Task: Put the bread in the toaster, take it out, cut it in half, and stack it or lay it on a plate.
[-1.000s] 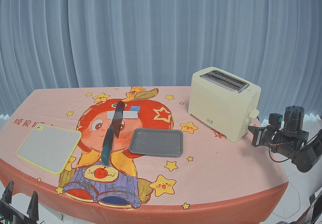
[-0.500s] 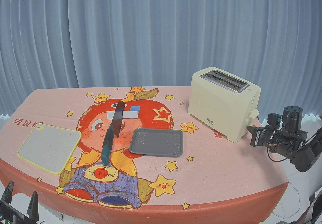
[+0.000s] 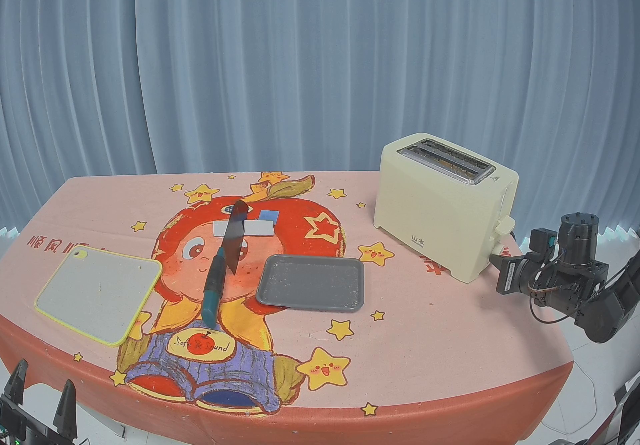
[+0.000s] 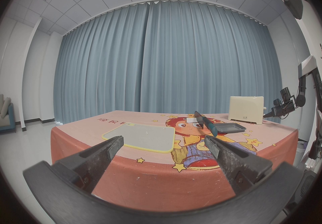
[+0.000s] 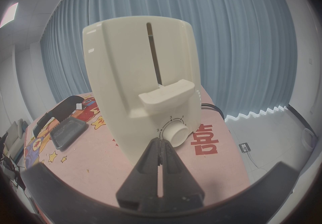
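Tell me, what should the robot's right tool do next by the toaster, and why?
Probably press the shut right tool in low by the dial, so that the toaster lever springs up. The lever sits at the bottom of its slot, and the tool's tip waits just below it, beside the dial.

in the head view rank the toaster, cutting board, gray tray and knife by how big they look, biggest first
1. toaster
2. cutting board
3. gray tray
4. knife: long but thin, so it covers the least area.
The cutting board lies nearer the camera than the toaster, so the top two are less sure.
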Available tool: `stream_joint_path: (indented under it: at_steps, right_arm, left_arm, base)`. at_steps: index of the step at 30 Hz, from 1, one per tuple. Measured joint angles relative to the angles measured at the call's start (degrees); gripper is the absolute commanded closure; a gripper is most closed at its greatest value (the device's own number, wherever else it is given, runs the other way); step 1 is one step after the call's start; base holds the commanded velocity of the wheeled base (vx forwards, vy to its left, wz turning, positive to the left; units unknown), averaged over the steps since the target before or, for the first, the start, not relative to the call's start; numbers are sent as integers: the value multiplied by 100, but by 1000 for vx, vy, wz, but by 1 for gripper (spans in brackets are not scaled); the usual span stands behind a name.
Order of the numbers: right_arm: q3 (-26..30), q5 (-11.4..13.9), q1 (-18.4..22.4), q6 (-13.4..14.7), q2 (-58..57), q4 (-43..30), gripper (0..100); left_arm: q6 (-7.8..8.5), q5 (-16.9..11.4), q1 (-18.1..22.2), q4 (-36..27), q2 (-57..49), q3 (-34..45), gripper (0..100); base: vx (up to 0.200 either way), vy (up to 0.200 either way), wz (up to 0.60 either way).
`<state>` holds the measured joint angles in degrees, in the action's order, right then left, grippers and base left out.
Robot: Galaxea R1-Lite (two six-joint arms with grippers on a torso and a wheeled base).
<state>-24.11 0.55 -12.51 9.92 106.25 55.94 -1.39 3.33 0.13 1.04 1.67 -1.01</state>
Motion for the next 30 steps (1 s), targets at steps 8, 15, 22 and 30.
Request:
stream_joint_path:
  at_steps: [8, 15, 22, 30]
  right_arm:
    - [27, -11, -9, 0, 2, -38, 100]
    - [37, -68, -26, 1, 55, -24, 100]
    - [39, -76, -26, 1, 99, -2, 100]
    - [46, -76, -37, 0, 91, 13, 100]
  left_arm:
    - [0, 0, 0, -2, 0, 0, 0]
    - [2, 0, 0, 0, 0, 0, 0]
    - [0, -2, 0, 0, 0, 0, 0]
    - [2, -2, 0, 0, 0, 0, 0]
  base:
    - [0, 0, 0]
    - [0, 0, 0]
    - [0, 0, 0]
    - [0, 0, 0]
